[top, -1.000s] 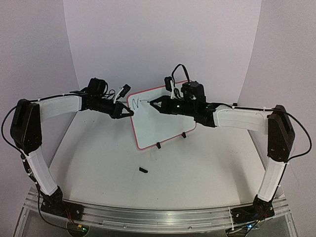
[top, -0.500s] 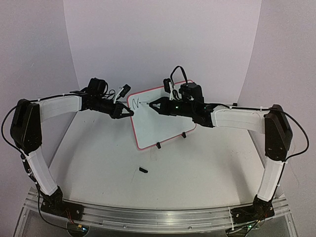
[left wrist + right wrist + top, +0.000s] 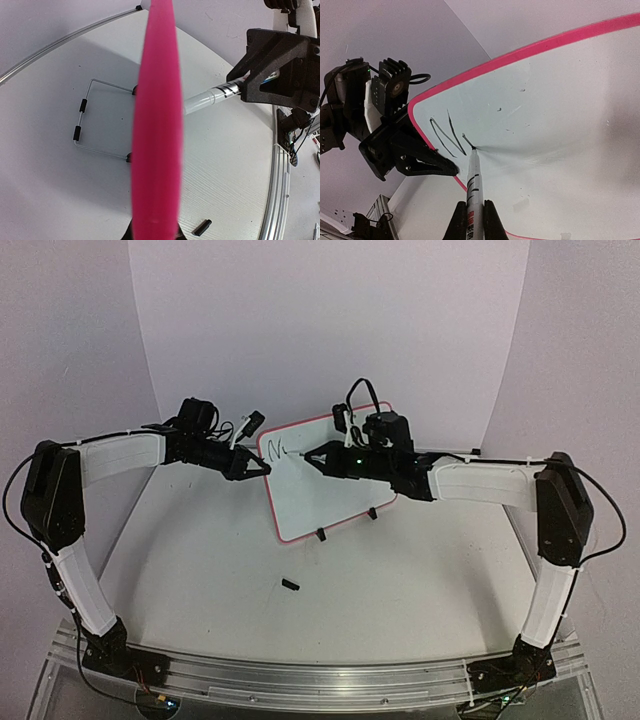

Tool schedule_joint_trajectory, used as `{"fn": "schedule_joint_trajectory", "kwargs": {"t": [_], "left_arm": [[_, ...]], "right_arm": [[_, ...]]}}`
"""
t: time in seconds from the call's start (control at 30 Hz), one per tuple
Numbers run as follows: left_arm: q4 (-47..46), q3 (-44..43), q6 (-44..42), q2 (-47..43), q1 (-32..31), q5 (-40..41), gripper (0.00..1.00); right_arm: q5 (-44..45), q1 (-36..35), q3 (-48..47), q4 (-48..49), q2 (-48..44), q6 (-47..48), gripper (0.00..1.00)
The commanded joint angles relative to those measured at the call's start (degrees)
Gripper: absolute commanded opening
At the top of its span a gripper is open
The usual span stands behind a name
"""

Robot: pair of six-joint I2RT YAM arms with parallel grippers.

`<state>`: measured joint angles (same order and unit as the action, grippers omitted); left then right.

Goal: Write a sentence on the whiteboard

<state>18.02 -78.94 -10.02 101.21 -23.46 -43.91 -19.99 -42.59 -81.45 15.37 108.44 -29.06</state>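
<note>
Whiteboard (image 3: pixel 330 495): white face, pink-red frame, black feet (image 3: pixel 321 535). Lettering (image 3: pixel 447 134) on it is thin black. Marker (image 3: pixel 473 187): white barrel w/ black bands & black print. Left gripper (image 3: pixel 264 469) & right gripper (image 3: pixel 312 453) both black. Arms (image 3: pixel 480 480) white w/ black joints. Table (image 3: pixel 420 580) white, backdrop (image 3: pixel 330 330) pale lilac. 1 small black bit (image 3: pixel 291 585) on the table.

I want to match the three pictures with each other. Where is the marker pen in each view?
Top external: marker pen at centre, tip on the upper left of the whiteboard.
Left wrist: marker pen right of centre, a pale barrel beside the board's edge.
Right wrist: marker pen at bottom centre, pointing up.
Shared landmark: the pink frame.
</note>
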Motion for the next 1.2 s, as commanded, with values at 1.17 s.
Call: {"fn": "schedule_joint_trajectory", "kwargs": {"t": [1.17], "left_arm": [[5.36, -0.08, -0.79, -1.45, -1.59, -0.64, 0.0]], "right_arm": [[-1.37, 1.18, -4.81, 1.91, 1.6, -1.52, 0.0]]}}
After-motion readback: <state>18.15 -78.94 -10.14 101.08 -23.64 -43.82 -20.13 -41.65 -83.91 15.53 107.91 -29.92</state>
